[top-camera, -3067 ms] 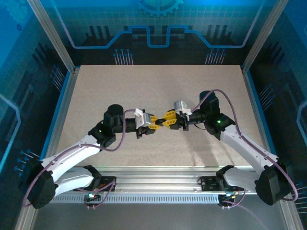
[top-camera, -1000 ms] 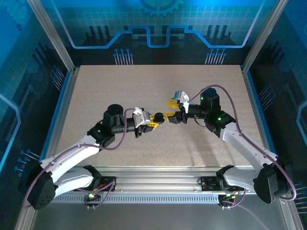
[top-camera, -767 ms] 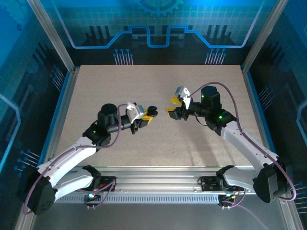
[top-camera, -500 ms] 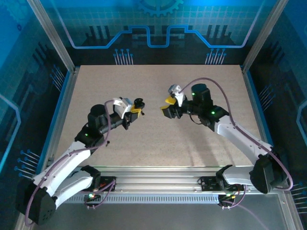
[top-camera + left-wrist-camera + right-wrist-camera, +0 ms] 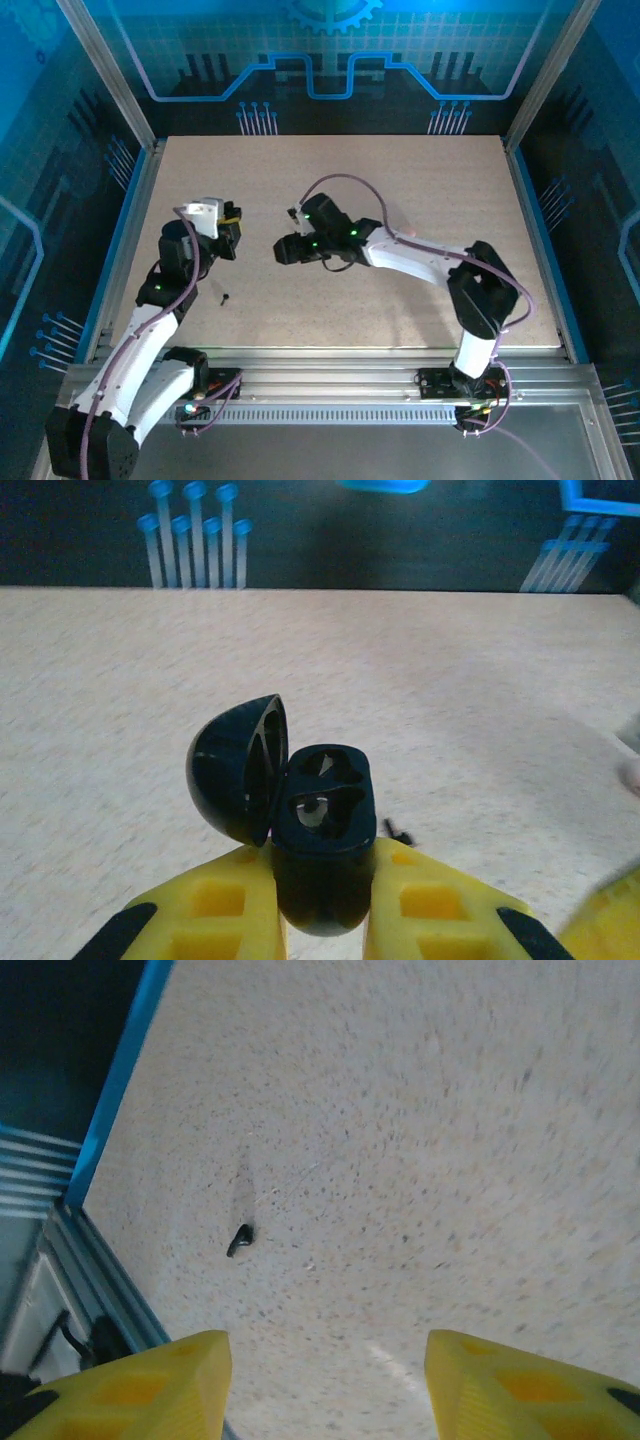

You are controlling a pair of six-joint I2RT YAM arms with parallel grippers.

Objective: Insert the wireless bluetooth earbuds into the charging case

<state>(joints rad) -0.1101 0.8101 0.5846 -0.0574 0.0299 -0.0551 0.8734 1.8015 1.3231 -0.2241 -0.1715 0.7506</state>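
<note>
Left arm bent up from its base at 7 o'clock of the top view, elbow folded, left gripper (image 5: 228,228) held above the table (image 5: 400,180). Clenched on the charging case (image 5: 322,825) between yellow fingers (image 5: 215,915), with the hinged lid (image 5: 235,780) standing open toward 9 o'clock. Right arm stretched low across the board from its base at 5 o'clock, right gripper (image 5: 283,248) at 3 o'clock of the left one and apart from it. Released: both yellow tips spread, bare table showing between.

Glossy black plastic for the case, rounded like a pebble, with two moulded wells in its face. A pale glint in the nearer well, too small to identify. One earbud (image 5: 224,296), tiny, stubby and black, loose on the table at 6 o'clock of the left gripper.

Matte speckled beige board, blue-edged. Aluminium frame (image 5: 110,80) around it. Dark blue walls (image 5: 320,70) with circuit-line patterns.
</note>
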